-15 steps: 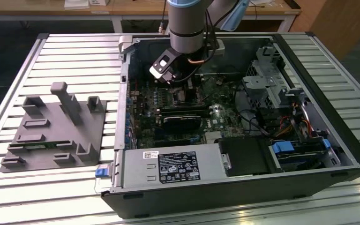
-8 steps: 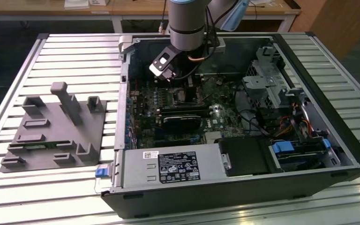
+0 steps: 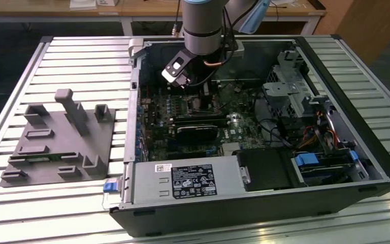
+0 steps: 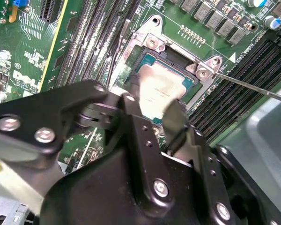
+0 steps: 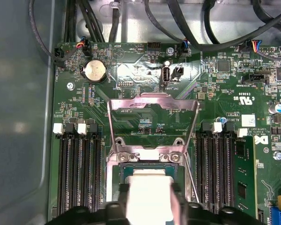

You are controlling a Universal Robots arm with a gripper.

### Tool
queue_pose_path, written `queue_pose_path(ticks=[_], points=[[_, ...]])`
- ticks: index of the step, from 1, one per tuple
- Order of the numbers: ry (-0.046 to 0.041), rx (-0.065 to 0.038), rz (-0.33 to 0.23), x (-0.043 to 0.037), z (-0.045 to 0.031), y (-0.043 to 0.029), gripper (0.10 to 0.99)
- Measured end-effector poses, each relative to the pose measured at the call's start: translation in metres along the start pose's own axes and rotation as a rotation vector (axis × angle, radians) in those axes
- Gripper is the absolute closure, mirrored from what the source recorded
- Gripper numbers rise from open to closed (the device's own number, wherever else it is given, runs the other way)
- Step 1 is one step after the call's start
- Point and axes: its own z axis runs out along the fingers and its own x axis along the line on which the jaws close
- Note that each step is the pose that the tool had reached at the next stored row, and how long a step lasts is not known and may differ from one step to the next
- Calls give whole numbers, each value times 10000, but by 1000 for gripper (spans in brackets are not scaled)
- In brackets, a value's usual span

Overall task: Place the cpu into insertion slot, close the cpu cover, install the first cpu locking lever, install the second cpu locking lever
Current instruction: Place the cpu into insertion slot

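On the exterior view's left, a grey moulded fixture [image 3: 56, 140] is sitting on the slatted desk [image 3: 79, 56], well apart from the work. Toward the middle, the arm is reaching down into the open computer case [image 3: 249, 213], with the drive cage [image 3: 286, 89] crowding the exterior view's right.

Placing the chip is the step being worked, as I judge it. In the second wrist view the hand [image 4: 153, 104] is open around the cpu [image 4: 163, 83], not gripping it. The cpu is lying within the silvery rim of the insertion slot [image 4: 197, 71]; whether it is sitting fully down I cannot tell. In the first wrist view the cpu cover [image 5: 152, 100] is standing tilted up and back from the slot, so it is not blocking the way. A thin locking lever [image 4: 253, 87] is sticking out free beside the rim.

Finishing this placement is calling, I think, for the chip staying level and square to the rim. Room is tight: memory slots [image 5: 77, 173] are flanking the socket on both sides, and the cover's hinge [image 5: 147, 155] is lying just beyond the fingertips.
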Motion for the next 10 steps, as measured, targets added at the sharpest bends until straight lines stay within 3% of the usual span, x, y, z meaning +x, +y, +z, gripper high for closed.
queue_pose_path(ticks=[5,6,9,10], points=[[-4,-5,0,0,0,0,784],[-4,-6,0,0,0,0,784],[-6,-9,-1,0,0,0,961],[-7,-10,-1,0,0,0,961]])
